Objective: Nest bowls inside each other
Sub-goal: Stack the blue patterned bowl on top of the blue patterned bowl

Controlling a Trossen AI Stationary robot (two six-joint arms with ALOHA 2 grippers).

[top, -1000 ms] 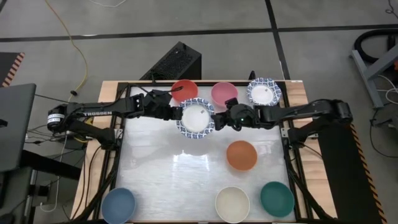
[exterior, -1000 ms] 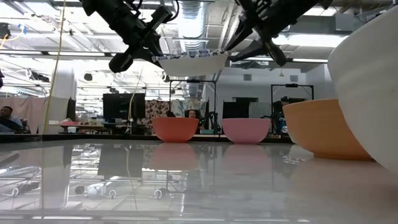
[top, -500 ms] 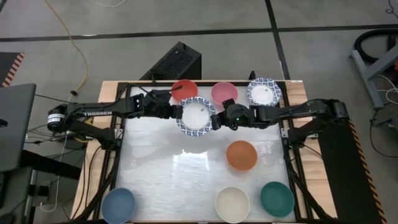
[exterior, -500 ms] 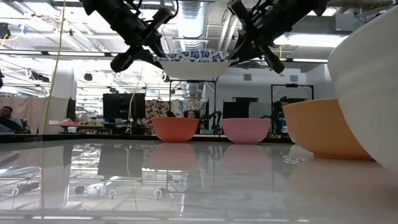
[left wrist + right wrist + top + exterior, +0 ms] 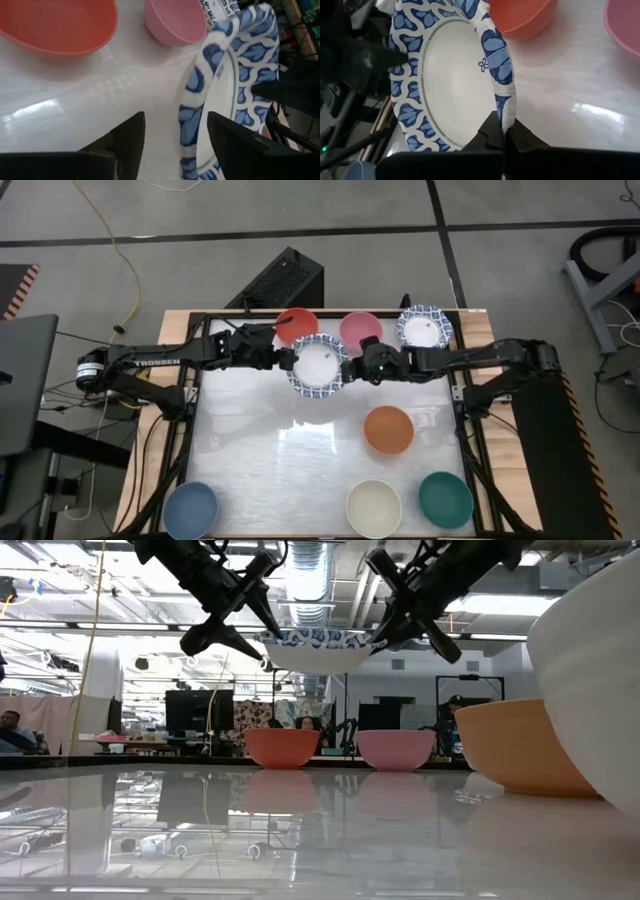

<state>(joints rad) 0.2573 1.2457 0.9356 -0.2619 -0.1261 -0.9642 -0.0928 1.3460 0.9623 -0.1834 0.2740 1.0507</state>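
A white bowl with a blue patterned rim point(image 5: 318, 366) hangs in the air above the table's far half, between my two grippers. My right gripper point(image 5: 350, 368) is shut on its right side. My left gripper point(image 5: 284, 358) is open at the bowl's left side. In the left wrist view its two fingers stand on either side of the rim point(image 5: 192, 120), with a gap at each. On the table at the far edge stand a red bowl point(image 5: 296, 324), a pink bowl point(image 5: 359, 330) and a second blue-patterned bowl point(image 5: 425, 328). My right gripper pinches the bowl's rim point(image 5: 501, 107) on its right side, one finger on the inner face and one on the outer wall. The fingers come from the table's right, slanting down. The bowl point(image 5: 320, 645) is lifted clear of the table, about level, mouth up.
An orange bowl point(image 5: 388, 429) stands right of the table's middle. Along the near edge stand a blue bowl point(image 5: 190, 509), a cream bowl point(image 5: 373, 507) and a teal bowl point(image 5: 445, 499). The white tabletop point(image 5: 270, 450) lies bare between them.
My right gripper has come in from the right and shut on the patterned bowl's rim. My left gripper, shut on the opposite side of the rim a second ago, has opened and let go. The bowl stays in the air at about the same place.
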